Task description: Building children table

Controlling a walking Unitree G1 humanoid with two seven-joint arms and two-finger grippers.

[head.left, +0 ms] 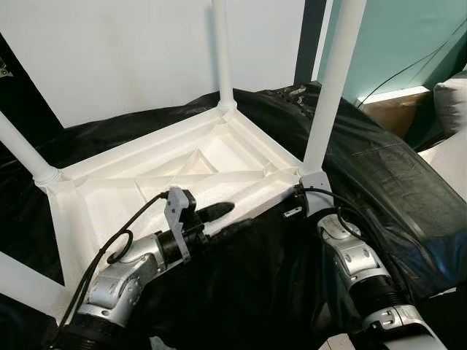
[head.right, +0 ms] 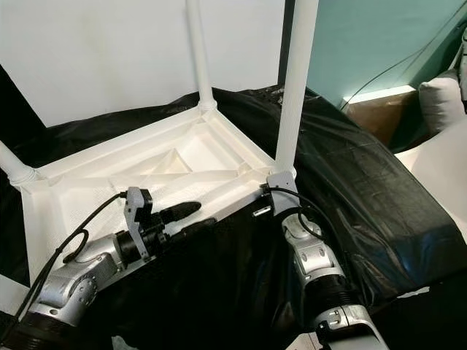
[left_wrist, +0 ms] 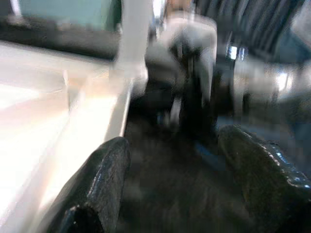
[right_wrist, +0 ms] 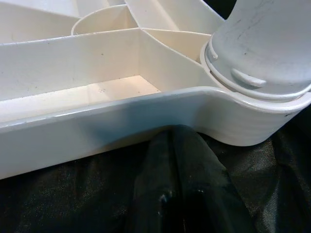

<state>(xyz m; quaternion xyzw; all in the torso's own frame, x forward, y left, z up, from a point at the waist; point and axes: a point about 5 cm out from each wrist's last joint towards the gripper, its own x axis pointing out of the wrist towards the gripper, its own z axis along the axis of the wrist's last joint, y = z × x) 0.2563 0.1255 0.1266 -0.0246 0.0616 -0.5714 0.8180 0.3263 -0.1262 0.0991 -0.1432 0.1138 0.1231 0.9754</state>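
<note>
l gripper point(head.left: 219, 212) fingers point(left_wrist: 99, 187) spread apart w/ nothing between them, one finger lying over the near rim of the upside-down white table point(head.left: 146, 182), other just outside it above the black sheet point(head.left: 379, 175). left wrist view is blurred, shows both black fingers apart beside the table edge. r gripper point(right_wrist: 182, 150) fingers pressed together, tip pushed against/under the table's near right corner just below the leg socket; nothing held that i can see. table lies top-down on the black sheet, ribbed underside facing up, legs pointing up: near right leg point(head.left: 328, 80) in its corner socket, far leg point(head.left: 222, 51) at the back corner, left leg point(head.left: 22, 149) angled at the left corner. white wall point(head.left: 109, 51) behind, teal wall point(head.left: 394, 36) to the right.
</note>
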